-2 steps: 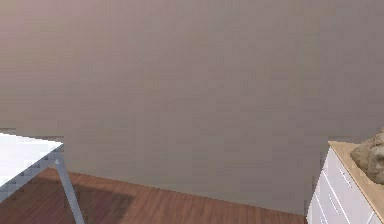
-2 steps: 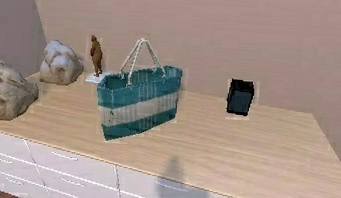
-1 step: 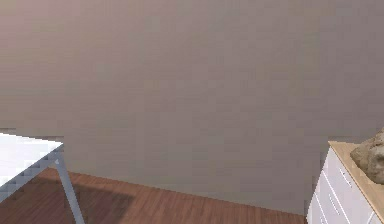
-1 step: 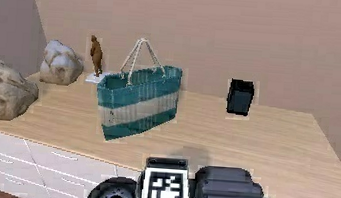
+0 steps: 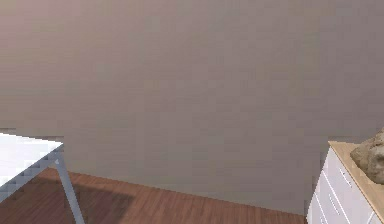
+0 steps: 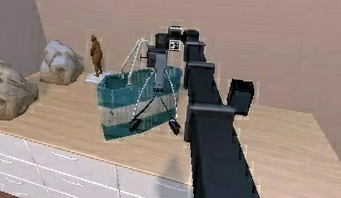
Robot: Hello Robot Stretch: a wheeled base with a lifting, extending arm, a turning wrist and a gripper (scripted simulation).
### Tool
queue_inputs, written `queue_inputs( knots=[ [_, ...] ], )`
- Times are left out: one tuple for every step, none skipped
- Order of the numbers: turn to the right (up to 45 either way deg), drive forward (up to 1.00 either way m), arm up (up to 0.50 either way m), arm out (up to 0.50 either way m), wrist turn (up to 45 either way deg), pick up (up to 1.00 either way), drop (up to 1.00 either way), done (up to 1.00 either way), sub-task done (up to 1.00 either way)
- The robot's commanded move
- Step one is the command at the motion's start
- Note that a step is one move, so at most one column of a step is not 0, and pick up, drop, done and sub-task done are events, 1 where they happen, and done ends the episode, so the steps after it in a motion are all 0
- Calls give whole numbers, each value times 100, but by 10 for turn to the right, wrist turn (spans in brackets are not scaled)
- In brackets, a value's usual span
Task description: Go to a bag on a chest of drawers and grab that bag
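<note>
1. Arm side view, nearest: the dark arm bar (image 6: 213, 150) rises from the bottom edge, which cuts off its base. It covers part of the worktop behind it.
2. The white fronts of the chest of drawers (image 6: 63, 168) are cut off by the bottom and left edges. The wooden worktop (image 6: 285, 155) runs off to the right.
3. A teal-and-white striped bag (image 6: 126, 109) with pale handles is over the middle of the worktop, tilted, just left of the arm. Can't tell if its base touches the wood.
4. The claw (image 6: 156, 124) hangs down at the bag, with thin fingers (image 6: 137, 125) lying across the stripes. Can't tell how the fingers are set, or whether the claw holds the bag.
5. A big brown rock-like lump (image 6: 4, 87) sits at the left end, partly cut off by the frame. A paler lump (image 6: 61, 61) sits further back.
6. A small brown figurine (image 6: 95, 54) stands by the wall (image 6: 283, 45), too small for detail.
7. Forward view: a corner of a white table (image 5: 28, 155) is cut off at the bottom left, over wood floor (image 5: 180, 205).
8. At the right edge are a slice of the chest and a cropped lump (image 5: 372, 158).
</note>
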Motion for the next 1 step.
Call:
queue_inputs(
  knots=[
    [0,0,0,0,450,0,0,0,0]
  ],
)
